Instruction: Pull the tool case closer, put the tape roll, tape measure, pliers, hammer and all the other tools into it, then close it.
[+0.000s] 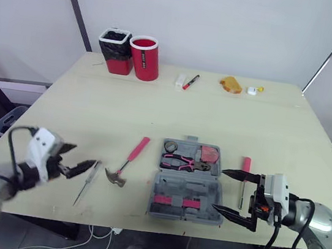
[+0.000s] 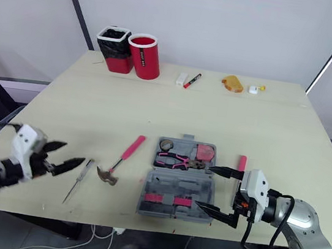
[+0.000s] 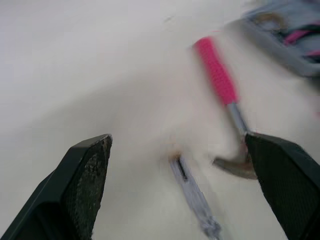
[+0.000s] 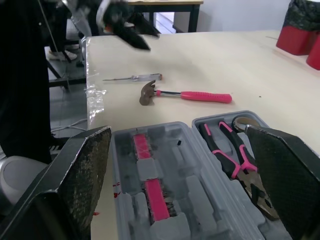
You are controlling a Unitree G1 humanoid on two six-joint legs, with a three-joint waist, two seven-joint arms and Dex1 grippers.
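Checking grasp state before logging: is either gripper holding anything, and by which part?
Nothing held. Left gripper open near the screwdriver; right gripper open beside the tool case.

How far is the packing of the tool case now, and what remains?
Done: the case lies open near the front edge of the table, pliers inside. In hand: nothing; the left gripper and right gripper are open. Left: the hammer, grey screwdriver and pink screwdriver lie on the table, and the case is unclosed.
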